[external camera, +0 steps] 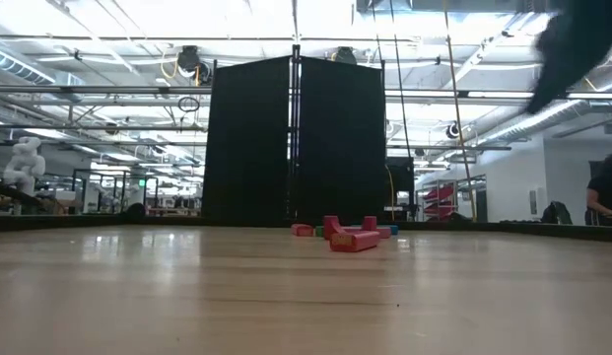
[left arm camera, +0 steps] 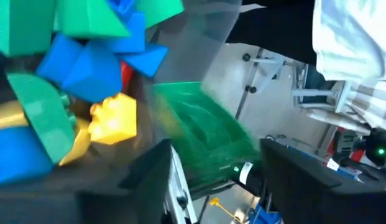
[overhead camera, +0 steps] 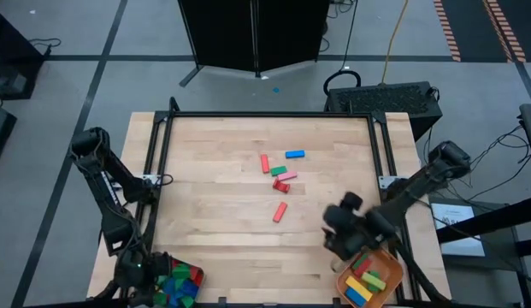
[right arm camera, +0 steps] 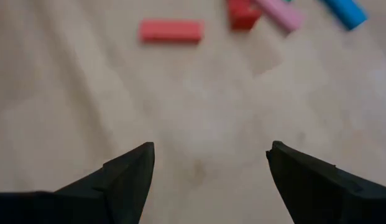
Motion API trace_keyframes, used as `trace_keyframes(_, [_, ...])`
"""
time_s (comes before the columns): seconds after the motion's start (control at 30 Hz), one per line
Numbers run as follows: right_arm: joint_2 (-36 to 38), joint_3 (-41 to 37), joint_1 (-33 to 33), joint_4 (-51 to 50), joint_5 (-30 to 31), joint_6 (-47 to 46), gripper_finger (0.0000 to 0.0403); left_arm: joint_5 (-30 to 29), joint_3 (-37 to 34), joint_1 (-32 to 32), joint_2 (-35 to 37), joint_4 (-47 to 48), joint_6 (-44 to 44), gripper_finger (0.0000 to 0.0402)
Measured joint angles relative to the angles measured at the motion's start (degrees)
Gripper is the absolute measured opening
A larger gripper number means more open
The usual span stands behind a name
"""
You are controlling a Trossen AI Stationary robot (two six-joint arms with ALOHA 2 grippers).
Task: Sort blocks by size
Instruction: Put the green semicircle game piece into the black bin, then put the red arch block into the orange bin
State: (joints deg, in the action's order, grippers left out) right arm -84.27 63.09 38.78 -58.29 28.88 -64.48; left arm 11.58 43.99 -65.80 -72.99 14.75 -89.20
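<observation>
Several blocks lie flat on the wooden table point(overhead camera: 205, 214) around its middle: a blue one point(overhead camera: 295, 154), a long red one point(overhead camera: 265, 162), a green one point(overhead camera: 278, 171), a pink one point(overhead camera: 287, 176), a short red one point(overhead camera: 280, 185) and another long red one point(overhead camera: 280, 211). They show in the low view point(external camera: 351, 237) too. My right gripper point(overhead camera: 335, 229) hovers open and empty over bare wood at the near right. Its wrist view point(right arm camera: 211, 149) shows the long red block point(right arm camera: 171, 31) ahead. My left gripper point(left arm camera: 214, 149) is open at the near left corner, beside blue, green and yellow blocks point(left arm camera: 87, 68) piled in the grey container point(overhead camera: 178, 287).
An orange tray point(overhead camera: 393, 275) holding yellow, green, red and blue blocks sits at the near right corner, right beside my right gripper. A black frame point(overhead camera: 265, 115) edges the table. Bare wood lies to the left of the blocks and along the near edge.
</observation>
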Motion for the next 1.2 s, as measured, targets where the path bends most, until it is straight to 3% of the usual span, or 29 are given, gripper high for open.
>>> trace_keyframes(0.1, [0.0, 0.0, -7.2, 2.2, 0.0, 4.1, 0.0304, 0.2, 0.0, 0.0, 0.0, 1.2, -1.6, 0.0283])
trace_keyframes(0.23, [0.0, 0.0, -12.8, 6.7, -2.0, 10.7, 0.0304, 0.5, 0.0, 0.2, 0.0, 1.9, -3.9, 0.0297])
trace_keyframes(0.37, [0.7, 0.0, -14.7, 11.5, -6.7, 15.0, 0.0304, 0.7, 0.0, 3.3, 0.3, 1.2, -6.4, 0.0299])
trace_keyframes(0.53, [4.0, 0.0, -14.3, 15.1, -6.6, 16.7, 0.0304, -2.2, 0.0, 11.5, 4.1, 1.1, -0.3, 0.0301])
trace_keyframes(0.67, [8.4, 0.0, -13.9, 14.7, -6.4, 16.7, 0.0304, -13.6, 0.1, 22.3, 7.7, 1.1, 11.9, 0.0301])
trace_keyframes(0.87, [15.8, 0.0, -11.5, 12.0, -6.3, 12.8, 0.0304, -40.3, 0.1, 40.6, 8.0, -0.5, 49.4, 0.0301])
trace_keyframes(0.93, [17.4, 0.0, -10.7, 10.9, -5.5, 10.4, 0.0304, -45.6, 0.1, 47.5, 5.8, -4.7, 55.4, 0.0301])
trace_keyframes(1.0, [18.4, 0.0, -10.0, 10.0, -4.2, 8.2, 0.0304, -45.3, 0.1, 54.1, 2.9, -8.4, 56.7, 0.0301])
trace_keyframes(1.07, [18.6, 0.0, -9.2, 9.2, -3.3, 6.6, 0.0304, -41.1, 0.2, 59.4, -1.1, -12.3, 56.7, 0.0301])
trace_keyframes(1.13, [18.5, 0.0, -8.6, 8.9, -3.2, 5.8, 0.0304, -36.3, 1.2, 62.7, -5.7, -13.6, 56.5, 0.0301])
trace_keyframes(1.2, [18.1, 0.0, -8.0, 8.6, -3.2, 5.0, 0.0304, -35.1, 3.5, 64.4, -10.8, -14.0, 56.5, 0.0301])
